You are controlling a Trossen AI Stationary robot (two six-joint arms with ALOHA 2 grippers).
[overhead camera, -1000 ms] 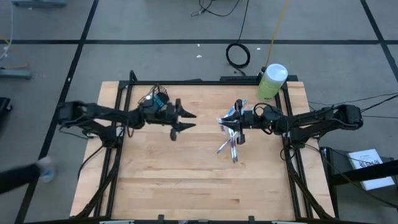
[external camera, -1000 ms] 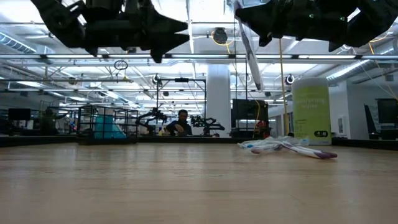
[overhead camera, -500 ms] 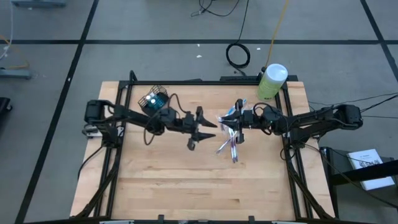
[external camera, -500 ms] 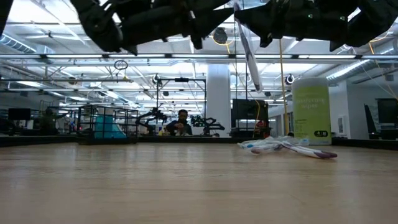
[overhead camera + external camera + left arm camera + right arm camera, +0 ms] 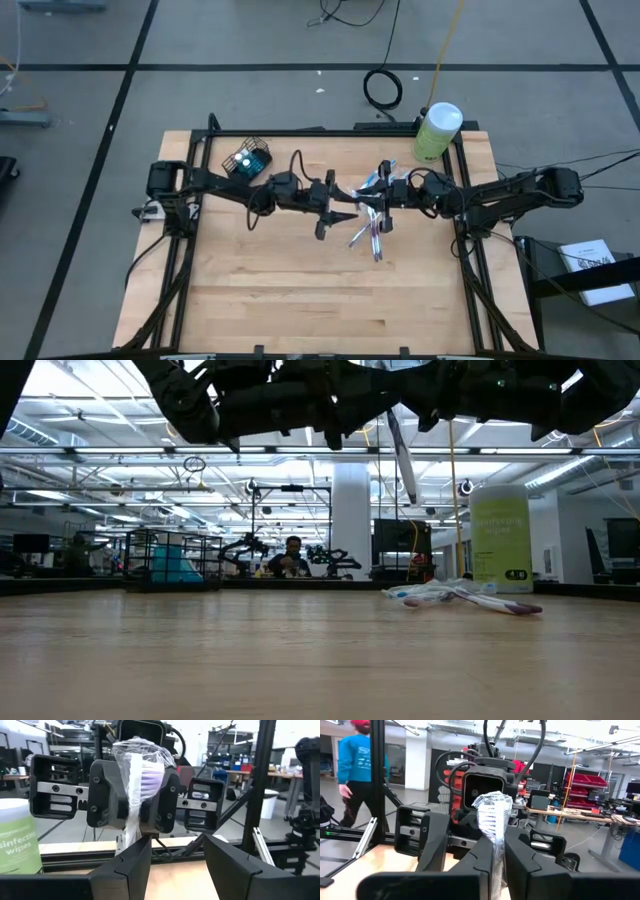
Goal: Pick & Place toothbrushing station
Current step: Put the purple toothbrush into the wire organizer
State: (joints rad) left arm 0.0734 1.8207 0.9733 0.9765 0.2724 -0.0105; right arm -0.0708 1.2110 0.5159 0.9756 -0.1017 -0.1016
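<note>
Gleaming plastic-wrapped toothbrush [image 5: 493, 827], purple bristles, upright

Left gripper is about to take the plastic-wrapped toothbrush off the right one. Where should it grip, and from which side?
Best on the handle below the right gripper, coming in level and head-on. The slim wrapped toothbrush hangs roughly upright, brush head up, and the right gripper's shut fingers hold it just below the head. The free handle shows behind one of the open left gripper fingers, so they can't close across it yet.
</note>
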